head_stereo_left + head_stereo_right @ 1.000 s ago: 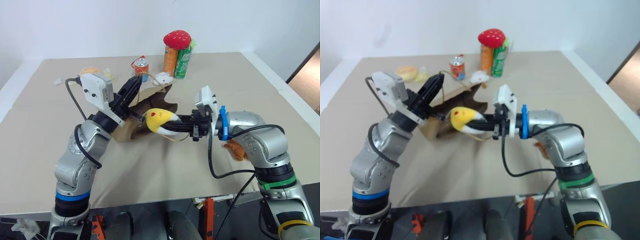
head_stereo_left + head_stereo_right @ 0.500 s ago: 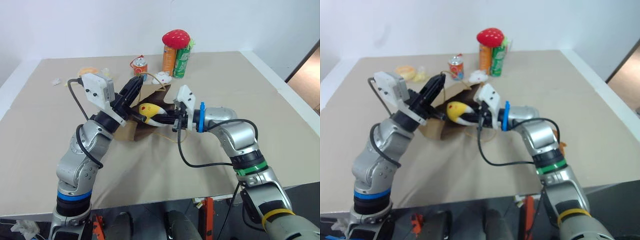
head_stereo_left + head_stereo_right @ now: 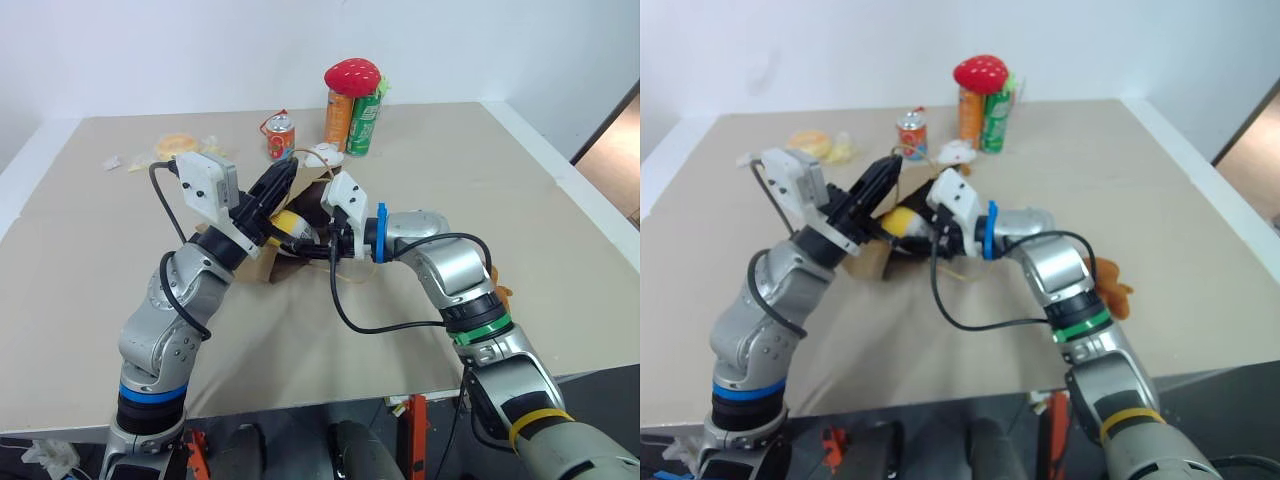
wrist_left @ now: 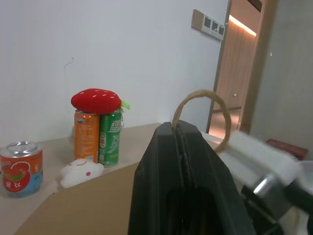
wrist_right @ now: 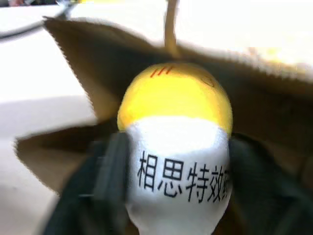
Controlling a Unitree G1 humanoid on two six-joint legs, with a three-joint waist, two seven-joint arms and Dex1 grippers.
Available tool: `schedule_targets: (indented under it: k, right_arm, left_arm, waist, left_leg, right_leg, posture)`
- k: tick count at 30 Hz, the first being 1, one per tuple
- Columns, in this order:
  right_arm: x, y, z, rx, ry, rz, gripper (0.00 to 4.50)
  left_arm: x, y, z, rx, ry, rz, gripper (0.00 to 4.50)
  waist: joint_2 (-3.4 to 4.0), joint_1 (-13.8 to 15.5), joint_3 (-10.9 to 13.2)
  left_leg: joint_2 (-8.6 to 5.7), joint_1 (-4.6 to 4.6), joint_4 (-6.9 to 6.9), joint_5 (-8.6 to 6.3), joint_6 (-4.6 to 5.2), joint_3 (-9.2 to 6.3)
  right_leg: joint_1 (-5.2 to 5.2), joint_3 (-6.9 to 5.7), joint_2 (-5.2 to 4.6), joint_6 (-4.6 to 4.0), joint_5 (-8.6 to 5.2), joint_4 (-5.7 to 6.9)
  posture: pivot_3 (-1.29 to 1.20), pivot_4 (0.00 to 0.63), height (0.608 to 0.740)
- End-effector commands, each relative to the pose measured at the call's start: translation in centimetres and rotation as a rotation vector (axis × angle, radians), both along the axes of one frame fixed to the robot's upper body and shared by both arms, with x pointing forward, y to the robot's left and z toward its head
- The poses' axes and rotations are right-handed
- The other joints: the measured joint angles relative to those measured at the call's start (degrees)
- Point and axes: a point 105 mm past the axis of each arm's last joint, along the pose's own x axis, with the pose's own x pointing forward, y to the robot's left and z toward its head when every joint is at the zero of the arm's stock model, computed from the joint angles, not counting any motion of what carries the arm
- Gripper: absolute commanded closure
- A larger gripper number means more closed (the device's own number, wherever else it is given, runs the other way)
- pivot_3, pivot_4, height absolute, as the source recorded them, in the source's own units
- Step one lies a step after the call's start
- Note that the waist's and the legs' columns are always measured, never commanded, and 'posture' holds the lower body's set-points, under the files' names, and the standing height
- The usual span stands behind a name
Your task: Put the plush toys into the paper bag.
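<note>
Egg toy at the bag's mouth, bear well off at right

Mid-frame in the left eye view, the left pincer (image 4: 183,147) is clenched on a cord handle (image 4: 200,115) of the paper bag (image 3: 262,262), lifting its mouth open toward the right of the picture. The right pincer (image 5: 168,188) points straight into that mouth, its fingers (image 5: 110,169) spread either side of the egg-shaped plush toy (image 5: 175,142), yellow end leading, long axis in line with the pincer; whether they still press it I cannot tell. The teddy bear (image 3: 1110,283) lies on the worktop (image 3: 90,270) at centre right, behind the right arm and well apart from the bag, so the right arm is likely nearer for it.
</note>
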Motion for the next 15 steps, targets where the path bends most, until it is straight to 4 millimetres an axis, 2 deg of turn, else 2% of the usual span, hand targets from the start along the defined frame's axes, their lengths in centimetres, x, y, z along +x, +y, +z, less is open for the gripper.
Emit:
schedule_targets:
  k: [1,5,8,13,15]
  right_arm:
    - [-1.2,-1.8,2.5,0.05,-0.037,0.01,0.02]
    - [-2.4,-4.6,3.3,0.059,-0.018,0.002,0.02]
    - [-2.7,-7.6,2.8,0.019,0.021,-0.053,0.02]
    - [-0.4,-15.1,0.4,-0.15,0.005,-0.369,0.02]
    - [-0.5,-18.1,-0.4,-0.215,0.005,-0.46,0.02]
  left_arm:
    - [-0.6,0.2,0.6,-0.008,-0.033,-0.004,4.5]
    - [-0.4,0.6,0.6,-0.002,-0.035,0.007,4.5]
    - [-0.4,0.8,0.7,0.001,-0.037,0.01,4.5]
    - [-0.7,0.8,1.1,0.006,-0.052,-0.002,4.5]
    - [-1.0,0.5,1.2,0.013,-0.055,-0.027,4.5]
  waist:
    - [0.0,0.03,0.0]
    - [0.0,0.13,0.0]
    - [0.0,0.14,0.0]
    - [-0.01,0.18,0.0]
    - [-0.01,0.18,0.0]
  left_leg:
    - [0.0,-0.03,0.0,0.0,0.0,0.0]
    - [-0.02,-0.18,0.04,0.0,0.0,-0.02]
    - [-0.02,-0.2,0.05,0.0,0.0,-0.01]
    - [-0.03,-0.19,0.1,0.0,0.0,0.05]
    - [-0.03,-0.2,0.12,0.0,0.0,0.07]
  right_leg:
    - [-0.02,0.0,0.0,0.0,0.0,0.0]
    - [-0.12,0.0,-0.01,-0.01,0.01,0.0]
    - [-0.14,0.0,-0.01,-0.01,0.01,0.0]
    - [-0.14,0.04,-0.01,-0.02,0.01,0.0]
    - [-0.15,0.06,-0.01,-0.03,0.01,0.0]
  posture:
    - [0.0,0.15,0.74]
    - [0.0,0.15,0.74]
    - [0.0,0.15,0.74]
    - [0.0,0.15,0.74]
    - [0.0,0.15,0.74]
